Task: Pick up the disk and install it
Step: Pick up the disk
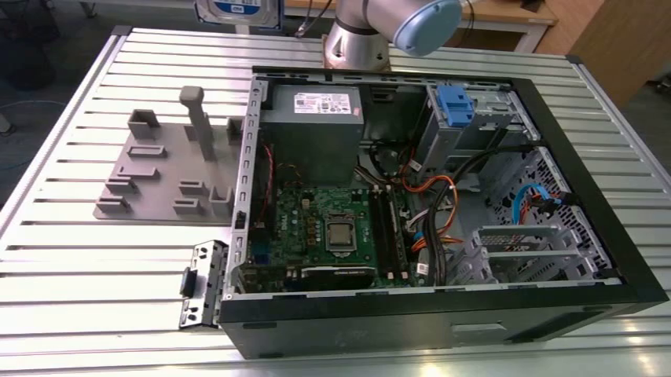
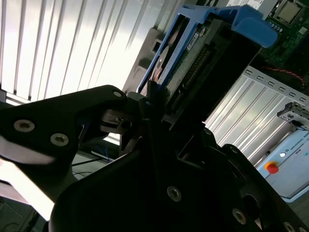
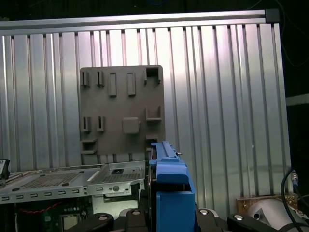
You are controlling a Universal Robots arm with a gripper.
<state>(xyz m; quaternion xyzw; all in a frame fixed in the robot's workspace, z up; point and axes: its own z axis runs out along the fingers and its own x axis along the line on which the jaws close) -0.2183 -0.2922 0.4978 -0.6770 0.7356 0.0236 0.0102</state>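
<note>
The hand (image 2: 161,113) is clamped on the disk (image 2: 193,46), its black fingers (image 2: 145,104) pressing the blue bracket from both sides. In the exterior view, the disk is up beside the arm (image 1: 394,23), clear of the desk (image 1: 105,259). It's well apart from the open computer case (image 1: 587,196) and its drive cage (image 1: 467,118). The grey slotted plate (image 1: 168,165) lies on the desk beside the case.

A lab: slatted aluminium bench (image 1: 105,259), opened computer case (image 1: 419,326).
</note>
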